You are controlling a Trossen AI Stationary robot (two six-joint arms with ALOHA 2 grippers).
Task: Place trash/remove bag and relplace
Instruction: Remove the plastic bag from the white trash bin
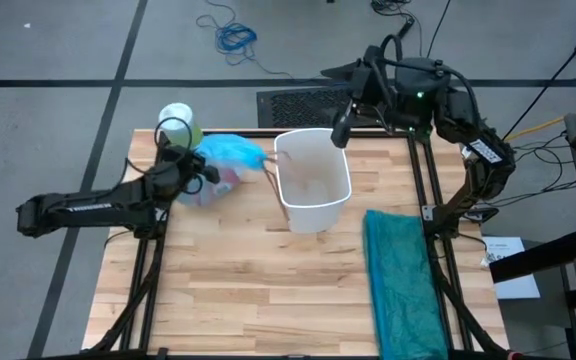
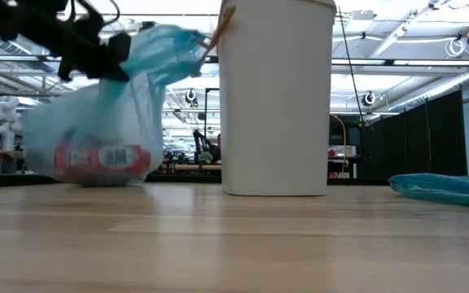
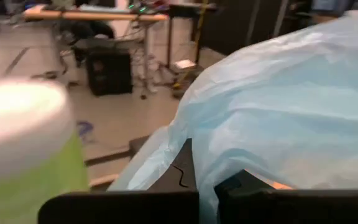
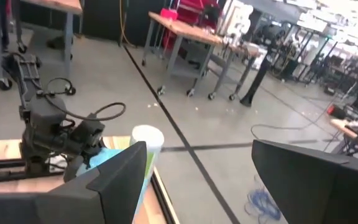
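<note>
Bag — sky-blue, filled, a red container showing through it — rests on the table beside the white wastebasket; left gripper pinches its bunched top; right gripper hangs spread above the wastebasket's far rim; teal bag lies well apart.
</note>
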